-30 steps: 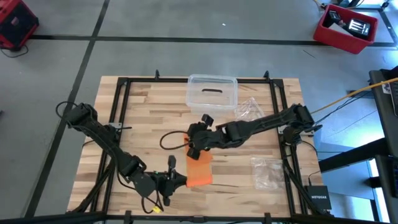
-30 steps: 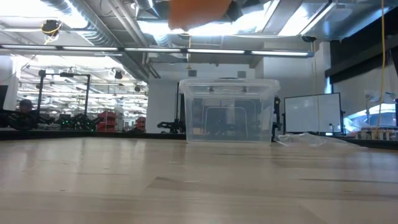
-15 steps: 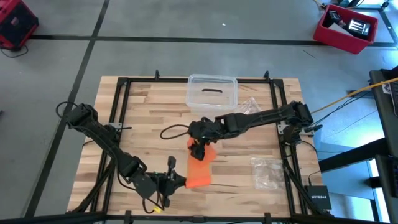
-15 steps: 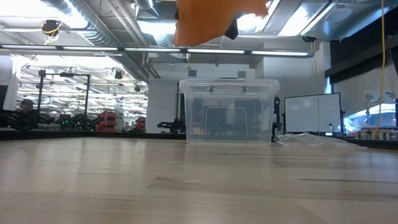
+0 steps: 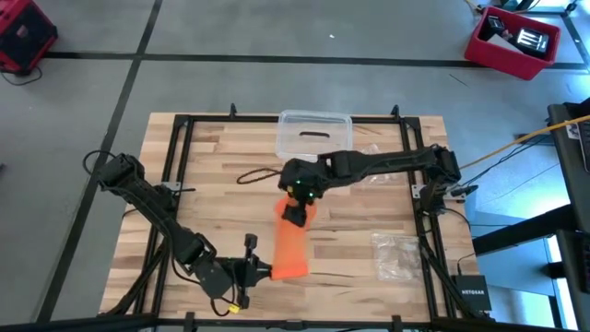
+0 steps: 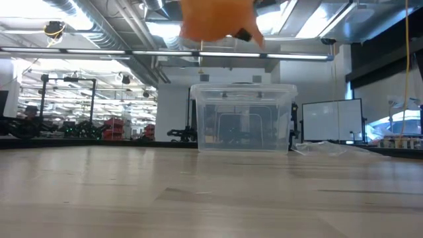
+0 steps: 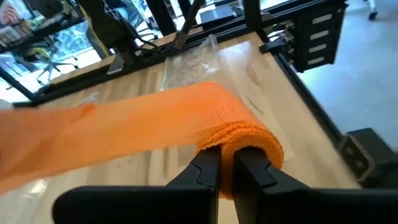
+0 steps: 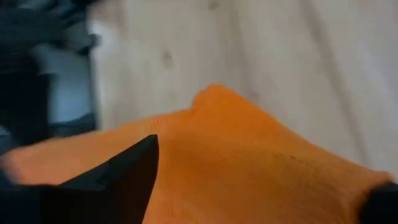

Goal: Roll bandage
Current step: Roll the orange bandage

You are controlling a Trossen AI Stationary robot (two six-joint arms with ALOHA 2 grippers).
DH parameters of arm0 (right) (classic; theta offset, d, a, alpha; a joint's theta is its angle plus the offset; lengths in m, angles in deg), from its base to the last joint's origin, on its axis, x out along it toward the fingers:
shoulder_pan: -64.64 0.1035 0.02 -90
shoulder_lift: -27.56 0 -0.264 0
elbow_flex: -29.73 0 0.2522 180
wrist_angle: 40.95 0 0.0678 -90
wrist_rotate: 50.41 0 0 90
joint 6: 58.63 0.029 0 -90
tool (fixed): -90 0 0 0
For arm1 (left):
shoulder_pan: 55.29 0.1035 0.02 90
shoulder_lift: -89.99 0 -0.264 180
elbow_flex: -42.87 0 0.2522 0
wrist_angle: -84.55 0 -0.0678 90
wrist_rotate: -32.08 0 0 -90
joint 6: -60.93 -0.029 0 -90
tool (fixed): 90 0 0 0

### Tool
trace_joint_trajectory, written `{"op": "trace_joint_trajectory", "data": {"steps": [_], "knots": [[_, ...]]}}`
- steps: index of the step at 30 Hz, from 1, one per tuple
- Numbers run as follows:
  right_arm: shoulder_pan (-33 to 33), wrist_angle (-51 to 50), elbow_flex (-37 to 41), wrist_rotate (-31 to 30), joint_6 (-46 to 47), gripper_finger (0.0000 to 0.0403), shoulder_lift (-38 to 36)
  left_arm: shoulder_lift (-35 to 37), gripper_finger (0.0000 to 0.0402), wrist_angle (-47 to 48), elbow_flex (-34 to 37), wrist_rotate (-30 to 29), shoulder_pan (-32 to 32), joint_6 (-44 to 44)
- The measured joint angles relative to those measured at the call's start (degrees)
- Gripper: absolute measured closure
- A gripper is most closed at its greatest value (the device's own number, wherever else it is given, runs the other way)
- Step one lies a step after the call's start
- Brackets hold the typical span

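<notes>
Pinching the rolled end of the bandage (image 7: 239, 134), my left tool (image 7: 227, 165) has its two dark fingers almost together, with the orange folds squeezed between them. In the high view that left tool (image 5: 261, 270) sits near the front edge of the worktop (image 5: 212, 184), and the bandage (image 5: 293, 244) runs as a flat orange band from it up toward the middle of the worktop. My right tool (image 5: 297, 212) is at the band's far end, over the fabric; its fingers stand wide, one dark finger (image 8: 124, 171) lying on the orange cloth and the other at the opposite edge. It does not grip the fabric. From the low view the bandage (image 6: 215, 20) hangs above the worktop. Behind it stands a clear plastic box (image 5: 314, 136), with crinkled clear bags (image 5: 396, 254) lying toward the right side.
</notes>
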Motion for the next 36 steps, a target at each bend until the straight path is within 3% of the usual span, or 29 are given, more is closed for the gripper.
{"op": "trace_joint_trajectory", "data": {"steps": [1,4,12,17,22,27,31,34,36], "knots": [[-0.42,1.04,-0.81,-0.76,-0.36,0.0095,-0.08,0.0,0.0388,-0.06,-0.01,0.01,-0.05,0.61],[-0.96,6.45,-2.8,-10.36,-0.47,0.0095,-0.66,0.0,0.0387,-0.12,-0.01,-0.16,0.16,2.05],[-2.83,-9.24,-15.39,-1.29,-4.6,0.0095,-0.67,0.02,0.0387,-0.27,-0.05,-0.16,-0.14,6.91],[-3.43,-1.28,-14.79,-10.01,-6.31,0.0095,-0.23,0.07,0.0387,-0.1,-0.05,-0.49,0.36,9.7],[-3.33,-10.12,-10.81,2.84,-6.52,0.0095,3.98,0.07,0.0386,-0.01,-0.05,0.0,0.35,11.35],[-3.39,-12.43,-8.28,2.53,-3.98,0.0095,6.17,0.07,0.0386,0.0,-0.05,-0.03,0.35,11.78],[-3.38,-13.21,-8.11,8.74,-2.27,0.0095,7.08,0.07,0.0386,0.03,-0.05,-0.03,0.46,11.56],[-3.28,-10.59,-8.31,7.68,-1.44,0.0095,6.55,0.07,0.0386,0.45,-0.05,-0.06,0.46,11.65],[-3.28,-1.31,-8.42,1.66,0.56,0.0095,6.49,0.07,0.0386,0.3,-0.05,-0.07,0.46,11.8]]}}
